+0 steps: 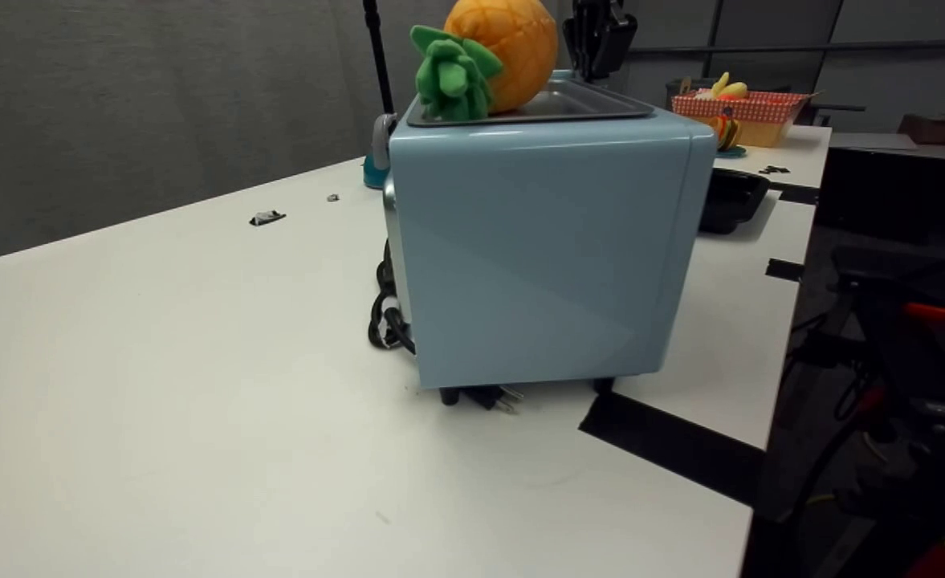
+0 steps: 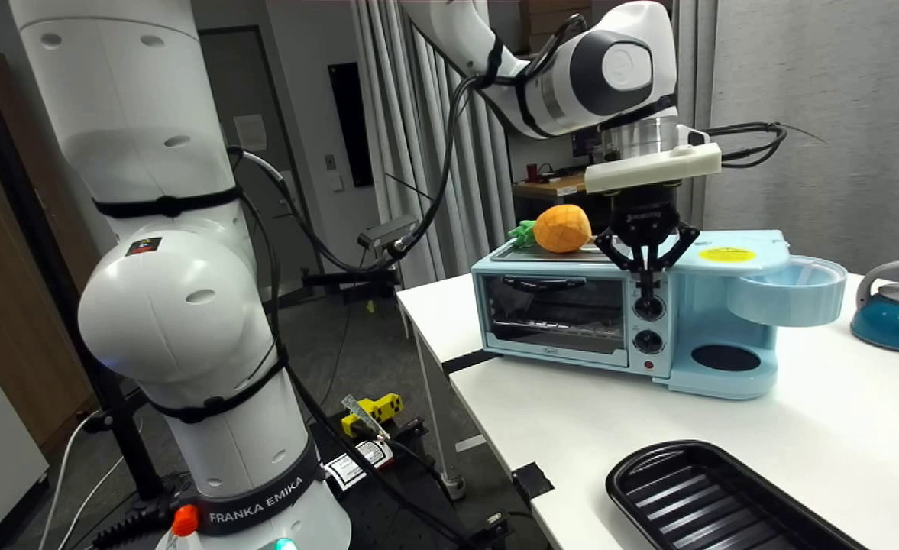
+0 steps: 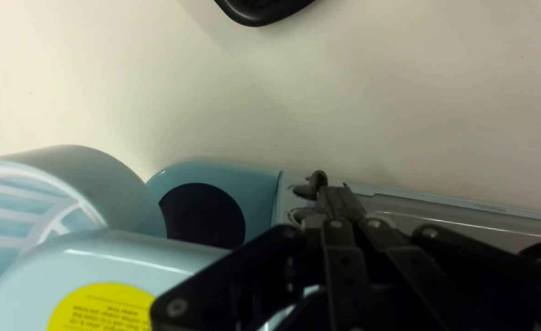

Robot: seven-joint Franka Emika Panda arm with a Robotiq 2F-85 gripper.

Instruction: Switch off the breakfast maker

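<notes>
The breakfast maker (image 2: 716, 298) is a pale blue boxy appliance on the white table; its plain side (image 1: 544, 257) shows in an exterior view. Its front has a glass oven door (image 2: 556, 309), an upper dark knob (image 2: 650, 309), a lower dark knob (image 2: 648, 342) and a small red light (image 2: 649, 365). My gripper (image 2: 647, 286) points down in front of the control panel, its tips overlapping the upper knob. In the wrist view the fingertips (image 3: 341, 195) are together with nothing seen between them, beside the upper knob. Whether they touch a knob cannot be told.
An orange plush pineapple (image 2: 562, 228) lies on the top tray of the appliance. A filter basket (image 2: 789, 294) sticks out at its side. A black grill pan (image 2: 716, 496) and a teal kettle (image 2: 896, 317) stand on the table. A power cord (image 1: 388, 313) lies behind.
</notes>
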